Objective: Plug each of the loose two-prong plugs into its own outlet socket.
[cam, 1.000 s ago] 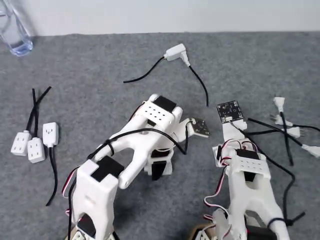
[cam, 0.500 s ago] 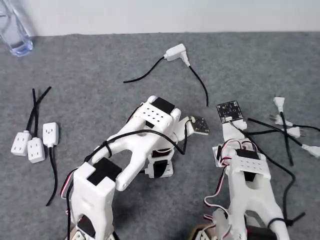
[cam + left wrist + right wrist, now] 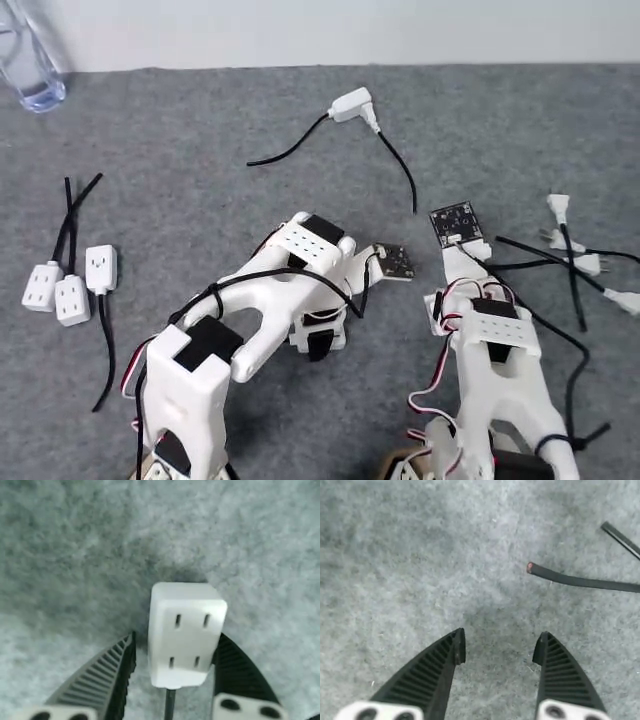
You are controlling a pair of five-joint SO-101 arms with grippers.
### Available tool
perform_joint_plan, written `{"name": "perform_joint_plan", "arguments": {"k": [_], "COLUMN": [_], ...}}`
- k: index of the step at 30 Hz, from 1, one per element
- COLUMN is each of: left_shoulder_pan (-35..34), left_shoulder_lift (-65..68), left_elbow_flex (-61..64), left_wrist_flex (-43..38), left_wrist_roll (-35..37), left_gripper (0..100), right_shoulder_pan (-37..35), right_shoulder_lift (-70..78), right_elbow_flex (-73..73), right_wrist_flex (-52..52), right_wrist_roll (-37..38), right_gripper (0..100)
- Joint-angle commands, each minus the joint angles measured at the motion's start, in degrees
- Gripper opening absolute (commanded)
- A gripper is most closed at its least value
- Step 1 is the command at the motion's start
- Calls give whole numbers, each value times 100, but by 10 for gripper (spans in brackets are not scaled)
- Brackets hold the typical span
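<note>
A white outlet socket point(image 3: 185, 630) with two pairs of slots lies face up on the grey carpet, its black cord running back between the fingers. My left gripper point(image 3: 175, 640) stands open around it: one finger touches its side, the other has a small gap. In the high view the left arm point(image 3: 290, 290) covers this socket. My right gripper point(image 3: 499, 642) is open over bare carpet, near a black cord end point(image 3: 530, 567). Several loose two-prong plugs point(image 3: 590, 262) lie at the far right. Three more sockets point(image 3: 72, 298) sit at the far left.
A white plug-and-socket piece point(image 3: 350, 103) with two black cords lies at the back centre. A clear bottle point(image 3: 28, 70) stands in the back left corner. Black cords point(image 3: 570, 290) cross beside the right arm point(image 3: 490, 340). Grey carpet lies open between the arms and the left sockets.
The left arm has lowered a little toward the carpet, its wrist camera shifting with it. The right arm has stayed still.
</note>
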Motion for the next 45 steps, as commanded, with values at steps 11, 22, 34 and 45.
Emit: {"name": "perform_joint_plan", "arguments": {"k": [11,22,34,45], "left_shoulder_pan": [-193,-202,-211,-431], "left_shoulder_lift": [-264,-273,-264,246], "left_elbow_flex": [13,-154,-945,-954], "left_wrist_flex": [-633,-615,-633,-1134], "left_wrist_roll": [-343,-1574,-1644,-1662], "left_gripper": [17,13,13,13], "right_shoulder_pan": [13,13,13,4], "right_shoulder_lift": [22,22,31,31], "right_elbow_flex": [-334,-334,-334,-325], "right_wrist_flex": [-127,-136,-145,-145], "right_wrist_roll": [88,97,105,105], "right_gripper": [225,225,225,225]}}
